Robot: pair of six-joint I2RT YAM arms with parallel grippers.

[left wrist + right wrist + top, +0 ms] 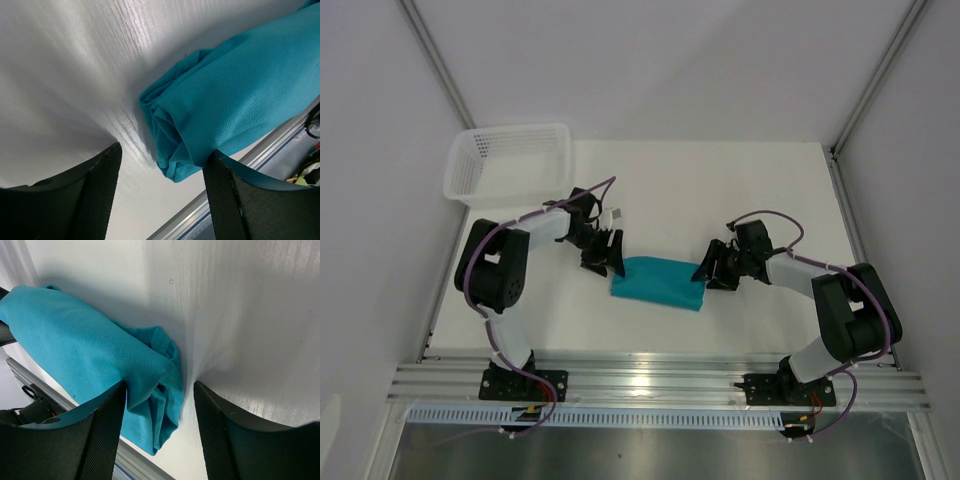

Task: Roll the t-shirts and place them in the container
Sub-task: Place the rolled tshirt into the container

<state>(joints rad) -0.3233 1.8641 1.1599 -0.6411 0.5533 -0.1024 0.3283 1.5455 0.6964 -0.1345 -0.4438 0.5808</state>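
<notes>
Loosely rolled t-shirt [657,283] lies between left pincer [605,262], right pincer [708,272] — open.

- One teal t-shirt [658,284], a single rolled bundle at the middle of the table (the two wrist views show this same one from its opposite ends).
- One white mesh basket [460,172], at the far left corner.
- Two robot arms: the left arm [495,272] and the right arm [850,312].
- Two grippers: the left gripper [607,262] and the right gripper [712,270], each with two dark fingers [95,200], four in all.
- One white table [720,190].
- One metal rail [650,380] along the near edge, carrying two arm bases.
- Two slanted frame posts [435,55], one far left, one far right.
</notes>
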